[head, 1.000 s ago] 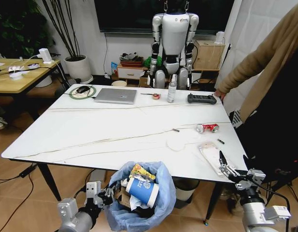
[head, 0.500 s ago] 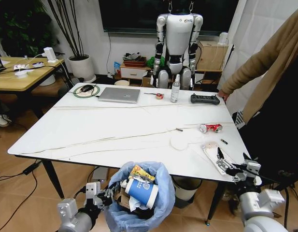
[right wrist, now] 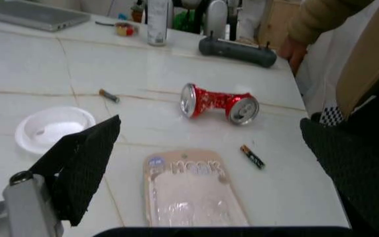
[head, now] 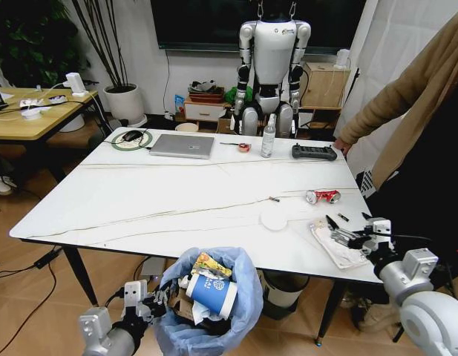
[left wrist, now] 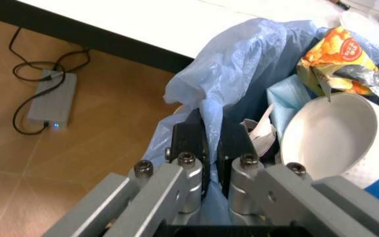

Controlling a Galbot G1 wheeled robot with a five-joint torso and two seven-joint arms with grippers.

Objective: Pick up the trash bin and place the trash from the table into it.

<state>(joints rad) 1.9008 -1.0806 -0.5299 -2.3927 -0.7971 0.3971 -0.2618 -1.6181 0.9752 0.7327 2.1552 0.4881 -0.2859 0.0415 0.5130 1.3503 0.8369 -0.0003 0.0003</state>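
— Below the bench edge, the left gripper is pinching the trash bin liner.
— And the right gripper is hovering spread wide over the clear packet.

The table holds crushed can, lid, packet, laptop.

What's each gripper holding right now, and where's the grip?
Left gripper pinches the trash bin by its bag-covered rim. Right gripper is open above the clear packet, holding nothing.
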